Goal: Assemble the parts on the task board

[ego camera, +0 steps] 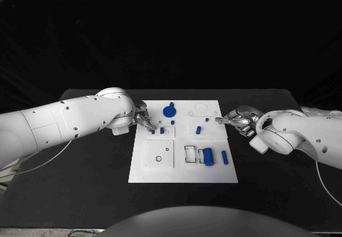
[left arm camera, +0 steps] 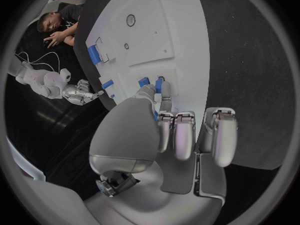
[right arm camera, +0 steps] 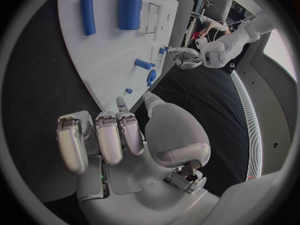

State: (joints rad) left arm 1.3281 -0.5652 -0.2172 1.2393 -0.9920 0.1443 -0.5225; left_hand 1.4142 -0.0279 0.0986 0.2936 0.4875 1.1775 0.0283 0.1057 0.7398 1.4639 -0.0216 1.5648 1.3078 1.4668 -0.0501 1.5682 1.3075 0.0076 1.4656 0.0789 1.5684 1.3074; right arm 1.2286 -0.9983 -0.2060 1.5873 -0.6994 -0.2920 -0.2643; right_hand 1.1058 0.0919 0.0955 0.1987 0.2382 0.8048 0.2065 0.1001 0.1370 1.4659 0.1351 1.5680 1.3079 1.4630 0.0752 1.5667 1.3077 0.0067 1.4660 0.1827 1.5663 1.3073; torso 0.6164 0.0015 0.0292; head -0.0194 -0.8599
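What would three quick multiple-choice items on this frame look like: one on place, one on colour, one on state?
1. Where is the left hand?
A. At the task board's left edge
B. At the table's near edge
C. At the task board's right edge

2. What colour are the parts?
A. Grey
B. Red
C. Blue

3. How is the large cylinder?
A. Held in a hand
B. Lying on its side on the board
C. Lying on the black table, off the board

Key: 1 A, the left hand sits at the left edge of the task board, by some small pieces. 2 C, the parts are blue against the white plate. 3 B, the large cylinder lies flat beside a rectangular recess, away from both hands.
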